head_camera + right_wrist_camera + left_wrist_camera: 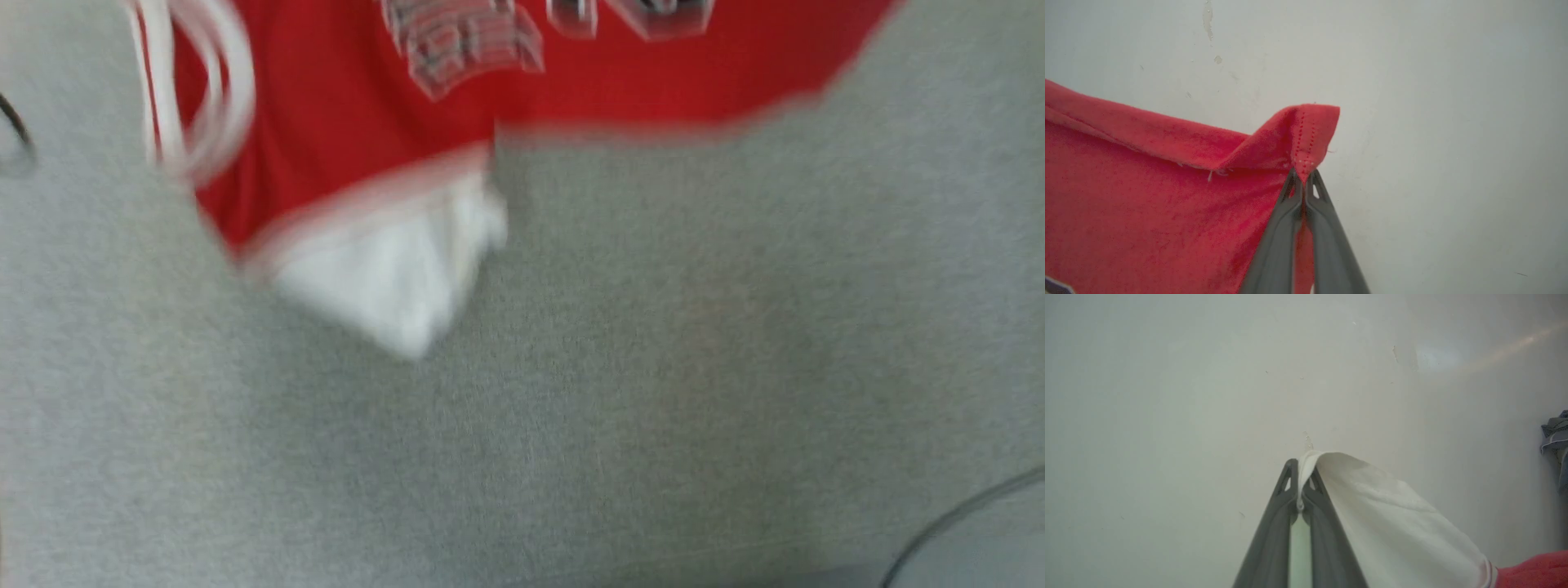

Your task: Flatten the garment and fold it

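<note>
Shirt [343, 106] runs across the top of the head view, red body with the blocky lettering [465, 41] cut off by the top edge. 1 white sleeve [392, 269] pokes down from it toward the middle, and the striped trim [204, 82] loops at the upper left. That whole view is smeared with blur, so I can't read the print, and I can't tell whether the cloth is touching the grey carpet-like surface [653, 408] under it.

In the left wrist view, the left gripper [1300, 477] has its 2 fingers pinched together on the edge of the white sleeve. The fabric folds over the tips and drapes off to the lower right, where it meets the red body at a thin striped band.

In the right wrist view, the right gripper [1302, 175] is clamped on a red corner [1310, 130] with a double row of stitching. The rest of the red cloth spreads left from there with a fold along its top.

Behind both grippers is a plain pale wall [1167, 396] with a few scuffs. Some blue-grey cloth [1555, 433] sits at the right edge of the left wrist view. A thin cable [955, 514] curves across the lower right of the head view.
</note>
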